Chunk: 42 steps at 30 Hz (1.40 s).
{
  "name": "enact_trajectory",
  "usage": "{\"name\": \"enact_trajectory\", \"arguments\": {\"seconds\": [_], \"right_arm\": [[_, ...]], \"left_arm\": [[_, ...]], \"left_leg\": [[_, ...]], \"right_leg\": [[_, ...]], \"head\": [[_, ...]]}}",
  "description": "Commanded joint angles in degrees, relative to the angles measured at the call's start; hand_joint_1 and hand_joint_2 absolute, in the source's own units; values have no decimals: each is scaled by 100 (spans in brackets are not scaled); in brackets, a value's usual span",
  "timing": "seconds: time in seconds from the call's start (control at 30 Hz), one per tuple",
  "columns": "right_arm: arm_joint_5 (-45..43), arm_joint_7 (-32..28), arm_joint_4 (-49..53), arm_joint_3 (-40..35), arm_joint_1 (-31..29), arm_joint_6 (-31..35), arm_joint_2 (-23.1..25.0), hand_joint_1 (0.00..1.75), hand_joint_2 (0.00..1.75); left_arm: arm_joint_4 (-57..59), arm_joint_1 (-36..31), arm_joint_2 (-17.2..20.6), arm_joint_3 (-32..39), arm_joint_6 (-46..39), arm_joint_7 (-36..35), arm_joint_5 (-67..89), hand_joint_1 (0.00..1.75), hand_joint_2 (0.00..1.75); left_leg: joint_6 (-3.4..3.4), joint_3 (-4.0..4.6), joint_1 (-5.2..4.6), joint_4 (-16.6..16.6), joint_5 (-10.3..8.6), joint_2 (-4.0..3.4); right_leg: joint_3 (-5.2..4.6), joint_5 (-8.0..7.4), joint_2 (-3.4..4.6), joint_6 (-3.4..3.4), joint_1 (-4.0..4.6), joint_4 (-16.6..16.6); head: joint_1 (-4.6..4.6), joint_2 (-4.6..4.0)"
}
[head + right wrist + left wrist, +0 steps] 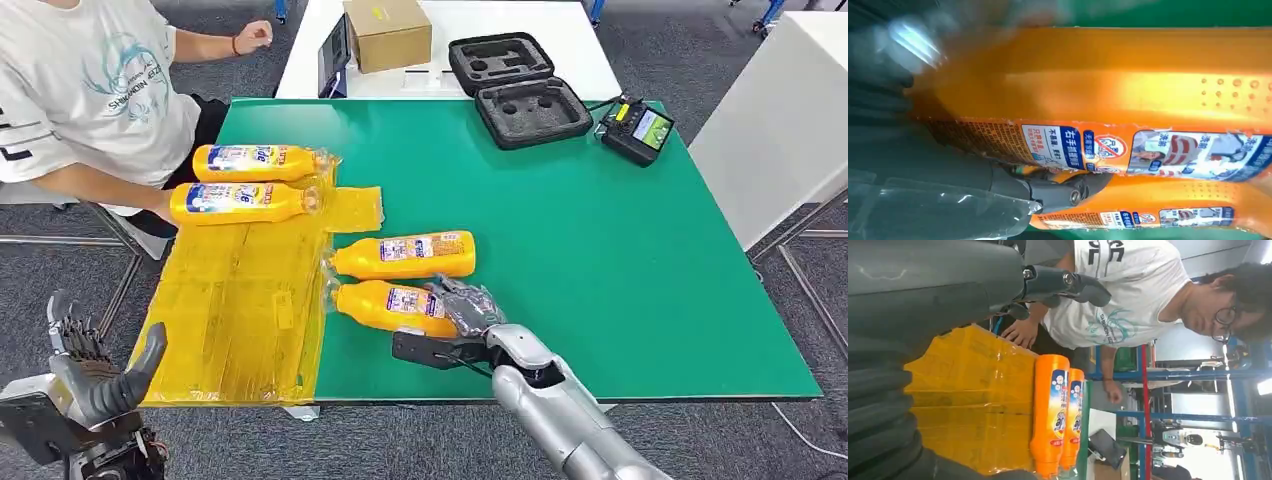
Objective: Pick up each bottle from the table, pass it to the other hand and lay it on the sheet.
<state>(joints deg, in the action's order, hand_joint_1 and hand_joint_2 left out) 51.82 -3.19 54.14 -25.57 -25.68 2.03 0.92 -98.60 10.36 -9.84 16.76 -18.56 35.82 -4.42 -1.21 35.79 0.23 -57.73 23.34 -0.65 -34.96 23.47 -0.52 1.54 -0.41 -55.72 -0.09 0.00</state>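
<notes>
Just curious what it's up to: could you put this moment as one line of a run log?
right hand: on nearest orange plastic bottle, grip unclear | left hand: open, raised | yellow plastic sheet: two bottles laid | green table: two bottles left

Silver arm (pixel 560 410), glossy rounded shell; dark grey fingers on right hand (pixel 468 310); left hand (pixel 95 375) grey, thick thumb.

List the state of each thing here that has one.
Two bottles: lying on the yellow sheet.
Far table bottle: lying on the green table.
Near table bottle: lying, right hand at its base.
Left hand: open, empty.
Black case: open.
</notes>
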Motion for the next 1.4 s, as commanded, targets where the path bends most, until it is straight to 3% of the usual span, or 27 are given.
{"name": "enact_trajectory", "arguments": {"seconds": [0.03, 0.2, 0.37, 0.4, 0.53, 0.67, 1.07, 1.27, 1.4], "right_arm": [[-462, -557, -122, 141, 84, -2, -3, 175, 175], [-792, -969, 66, 221, 145, 18, 36, 175, 175], [-1745, -1997, 623, 540, 363, -71, 191, 175, 175], [-2178, -2468, 838, 708, 458, 0, 293, 175, 175], [-2715, -3051, 1161, 795, 618, 273, 514, 175, 175], [-2913, -3166, 1220, 790, 681, 376, 629, 175, 175], [-3501, -3486, 674, 923, 640, 692, 844, 175, 175], [-3788, -3679, -873, 615, 366, 508, 1184, 175, 175], [-3806, -3681, -1364, 357, 322, 451, 1363, 175, 175]], "left_arm": [[388, -263, 21, 6, 12, -5, -41, 0, 175], [385, -273, 14, -6, 28, 8, -58, 0, 175], [513, -325, 58, -110, 116, 11, -81, 0, 175], [587, -338, 66, -162, 212, 9, -181, 0, 175], [604, -295, 64, -321, 529, -62, -465, 0, 175], [581, -270, 57, -413, 714, -137, -597, 0, 175], [386, -184, 100, -907, 1755, -574, -1081, 0, 175], [683, -442, 348, -1960, 2161, -789, -778, 0, 175], [933, -569, 427, -2338, 2216, -802, -723, 0, 175]], "left_leg": [[5, -20, 1, 8, 3, 13], [8, -29, 2, 9, 7, 17], [8, -29, 0, 6, 10, 12], [7, -19, 0, 5, 8, 14], [4, -8, -3, 5, 3, 7], [10, -39, 3, 6, 17, 14], [6, -19, 3, 6, 9, 9], [5, -14, 4, 7, 3, 8], [7, -22, 2, 11, 5, 3]], "right_leg": [[22, 6, -7, -4, 0, 6], [29, 11, -9, -5, 2, 5], [26, 13, -3, -5, -2, 0], [18, 11, -5, -4, -1, -1], [6, 6, -2, -3, -3, -1], [38, 20, -1, -8, 1, 0], [21, 10, -2, -4, 2, 4], [16, 4, -4, -4, 3, 7], [22, 5, 4, -5, 1, 7]], "head": [[-2, 0], [0, 0], [-2, 0], [0, 0], [-2, 0], [0, 0], [0, 0], [0, 0], [0, 0]]}}
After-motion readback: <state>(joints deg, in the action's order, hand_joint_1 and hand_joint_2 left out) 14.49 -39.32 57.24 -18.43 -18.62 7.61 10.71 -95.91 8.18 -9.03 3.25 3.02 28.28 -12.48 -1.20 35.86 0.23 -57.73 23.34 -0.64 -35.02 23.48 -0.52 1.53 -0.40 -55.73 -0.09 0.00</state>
